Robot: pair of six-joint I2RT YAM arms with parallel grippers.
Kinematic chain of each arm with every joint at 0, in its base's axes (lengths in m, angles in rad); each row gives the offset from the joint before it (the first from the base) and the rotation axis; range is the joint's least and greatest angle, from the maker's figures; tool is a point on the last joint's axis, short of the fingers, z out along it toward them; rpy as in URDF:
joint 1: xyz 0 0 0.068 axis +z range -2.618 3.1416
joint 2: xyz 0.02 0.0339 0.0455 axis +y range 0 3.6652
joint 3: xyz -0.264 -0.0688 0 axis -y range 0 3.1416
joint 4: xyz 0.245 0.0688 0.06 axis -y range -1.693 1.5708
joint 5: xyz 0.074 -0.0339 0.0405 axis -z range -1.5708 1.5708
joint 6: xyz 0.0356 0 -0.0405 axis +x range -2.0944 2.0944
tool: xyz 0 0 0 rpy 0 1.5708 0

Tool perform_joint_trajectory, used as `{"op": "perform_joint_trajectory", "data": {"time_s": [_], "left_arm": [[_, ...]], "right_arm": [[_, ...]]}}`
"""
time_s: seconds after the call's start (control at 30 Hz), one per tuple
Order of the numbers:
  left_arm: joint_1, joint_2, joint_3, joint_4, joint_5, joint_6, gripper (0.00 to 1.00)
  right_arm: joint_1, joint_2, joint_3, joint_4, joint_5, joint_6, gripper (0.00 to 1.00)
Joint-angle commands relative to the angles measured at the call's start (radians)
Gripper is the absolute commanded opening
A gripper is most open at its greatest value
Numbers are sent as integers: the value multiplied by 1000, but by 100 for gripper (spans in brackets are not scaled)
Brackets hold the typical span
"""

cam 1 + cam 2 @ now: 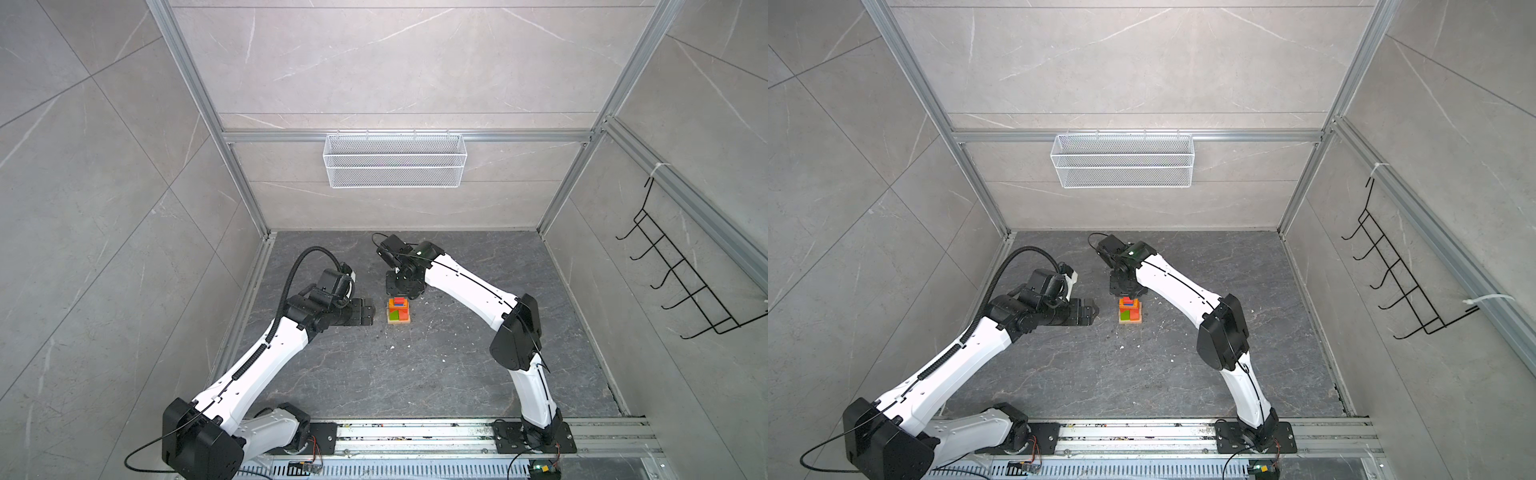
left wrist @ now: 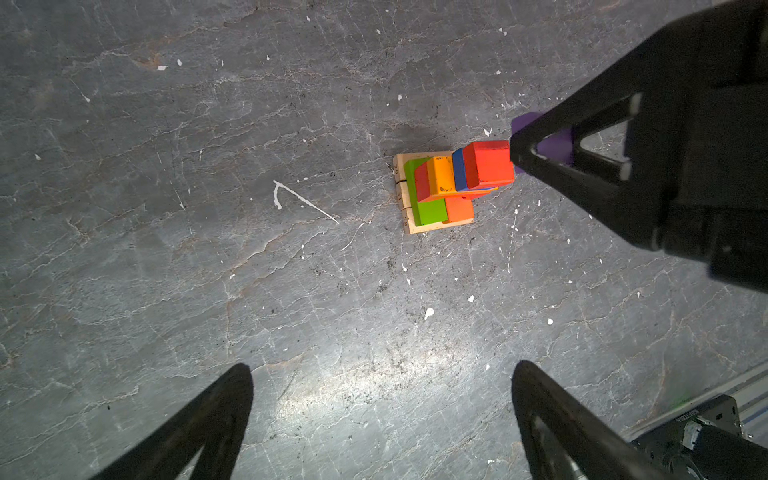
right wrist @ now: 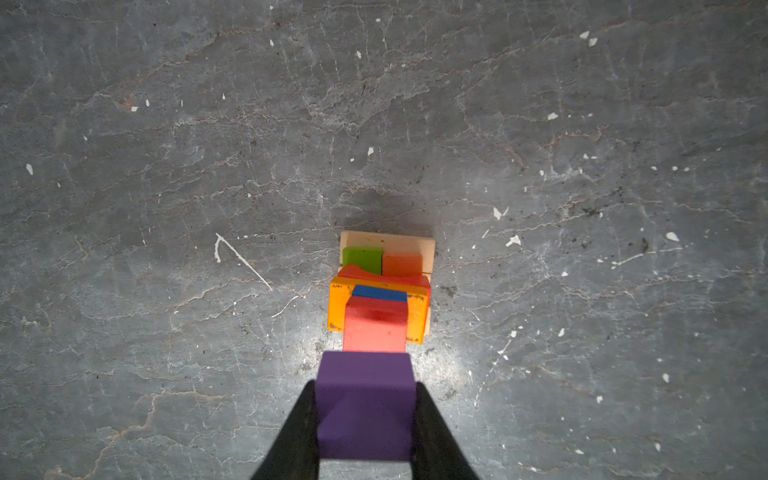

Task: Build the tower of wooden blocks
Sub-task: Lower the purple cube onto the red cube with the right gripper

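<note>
Right gripper (image 3: 365,386) clamps purple block (image 3: 365,415) — marks on tan base bars (image 2: 401,197) unreadable.

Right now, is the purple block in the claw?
In it: the right claw pinches the purple block on both sides. Whether it touches the tower, cannot tell.

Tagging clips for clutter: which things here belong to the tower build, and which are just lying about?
Job: small multicoloured wood block tower; purple wooden block, clamped in the right gripper near the tower's top; open left gripper, empty.
Lying about: white wire mesh basket on the back rail; black wire hook rack on the side wall.
</note>
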Motion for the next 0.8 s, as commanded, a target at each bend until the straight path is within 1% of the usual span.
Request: {"op": "perform_joint_trajectory", "data": {"time_s": [0.0,0.27,0.77], "left_arm": [[4,-27,-3,14,16,1,99],[4,-33,-10,16,16,-1,99],[4,-36,-11,11,15,-1,99]], "right_arm": [[11,39,46,-45,22,15,0],[18,72,72,-62,35,16,0],[24,84,51,-61,65,28,0]]}}
